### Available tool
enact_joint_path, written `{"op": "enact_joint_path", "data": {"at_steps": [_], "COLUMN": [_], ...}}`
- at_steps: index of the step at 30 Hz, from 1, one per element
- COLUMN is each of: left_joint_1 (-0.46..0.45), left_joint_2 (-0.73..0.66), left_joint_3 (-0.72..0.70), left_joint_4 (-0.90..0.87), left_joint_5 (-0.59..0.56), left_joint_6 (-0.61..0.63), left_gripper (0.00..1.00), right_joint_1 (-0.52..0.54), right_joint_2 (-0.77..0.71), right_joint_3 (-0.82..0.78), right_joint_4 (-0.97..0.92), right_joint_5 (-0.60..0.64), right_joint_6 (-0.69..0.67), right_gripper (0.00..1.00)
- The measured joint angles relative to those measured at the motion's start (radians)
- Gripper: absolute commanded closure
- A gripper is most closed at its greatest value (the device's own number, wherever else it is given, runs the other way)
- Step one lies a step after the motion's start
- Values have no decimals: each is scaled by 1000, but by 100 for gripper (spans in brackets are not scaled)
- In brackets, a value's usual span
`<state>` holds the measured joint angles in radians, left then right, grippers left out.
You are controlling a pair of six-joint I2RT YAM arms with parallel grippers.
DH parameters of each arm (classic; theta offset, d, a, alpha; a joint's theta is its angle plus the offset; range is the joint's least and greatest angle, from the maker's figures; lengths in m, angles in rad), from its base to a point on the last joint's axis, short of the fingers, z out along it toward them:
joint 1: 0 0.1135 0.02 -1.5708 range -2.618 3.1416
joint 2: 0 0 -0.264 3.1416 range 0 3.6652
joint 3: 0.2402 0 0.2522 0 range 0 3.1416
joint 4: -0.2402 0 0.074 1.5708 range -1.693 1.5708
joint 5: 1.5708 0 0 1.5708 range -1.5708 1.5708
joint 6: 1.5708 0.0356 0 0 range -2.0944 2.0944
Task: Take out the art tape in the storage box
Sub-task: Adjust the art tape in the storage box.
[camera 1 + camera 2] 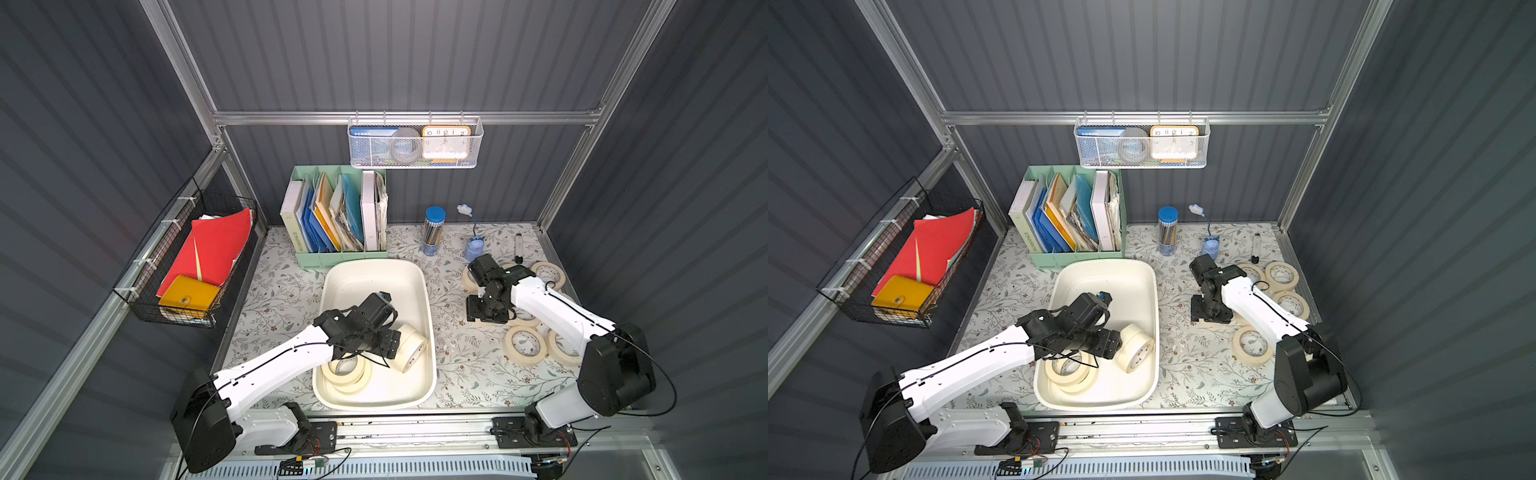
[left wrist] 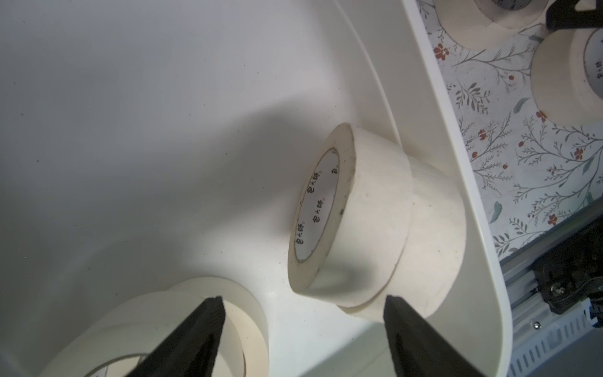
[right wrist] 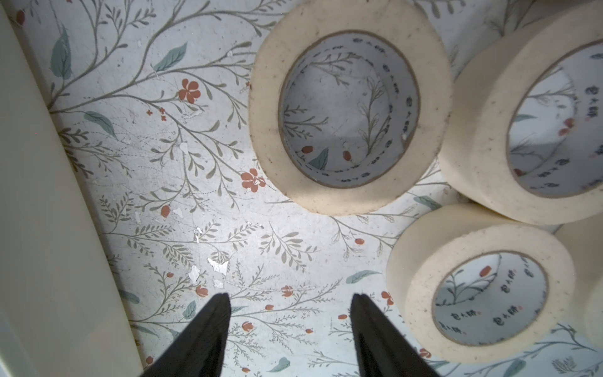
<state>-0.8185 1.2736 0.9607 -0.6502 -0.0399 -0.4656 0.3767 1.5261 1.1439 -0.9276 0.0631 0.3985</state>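
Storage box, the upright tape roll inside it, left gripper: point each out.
storage box [image 1: 365,282], a top view, bare floor at the far end.
upright tape roll [image 2: 372,209], left wrist view, outer wound surface.
left gripper [image 2: 303,299], left wrist view, midway between open fingertips.

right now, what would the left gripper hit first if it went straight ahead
Probably the art tape rolls standing on edge against the storage box wall, ahead of the left gripper; depth unclear.
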Motion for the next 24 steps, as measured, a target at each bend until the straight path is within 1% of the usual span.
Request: {"op": "enact_joint_path", "data": {"at_steps": [5,9,11,14,18,20,24], "left_joint_1": [-1,22,58,150,270,291,294], "left_joint_2": [71,86,80,61,63,68,67], "left_joint_3": [-9,-9,-9,-17,-42,-43,-17], "left_joint_4": [126,171,175,161,77,48,21], "left_joint_5": [4,-3,-14,-61,-139,-158,-159], "left_joint_6": [-4,-4,-3,4,32,45,64], "left_gripper": [16,16,16,16,14,13,12], "right_joint_1": [0,0,0,0,0,0,0], "right_joint_2": [0,0,0,0,0,0,0], "right_joint_3": [-3,-3,-3,-3,-4,-5,-4], "right_joint_4": [0,0,0,0,0,0,0], "right_joint_5": [-7,-7,-7,-8,-15,-16,-17], "right_joint_6": [0,0,0,0,-1,-4,-11], "right_gripper": [35,36,36,36,36,36,36]}}
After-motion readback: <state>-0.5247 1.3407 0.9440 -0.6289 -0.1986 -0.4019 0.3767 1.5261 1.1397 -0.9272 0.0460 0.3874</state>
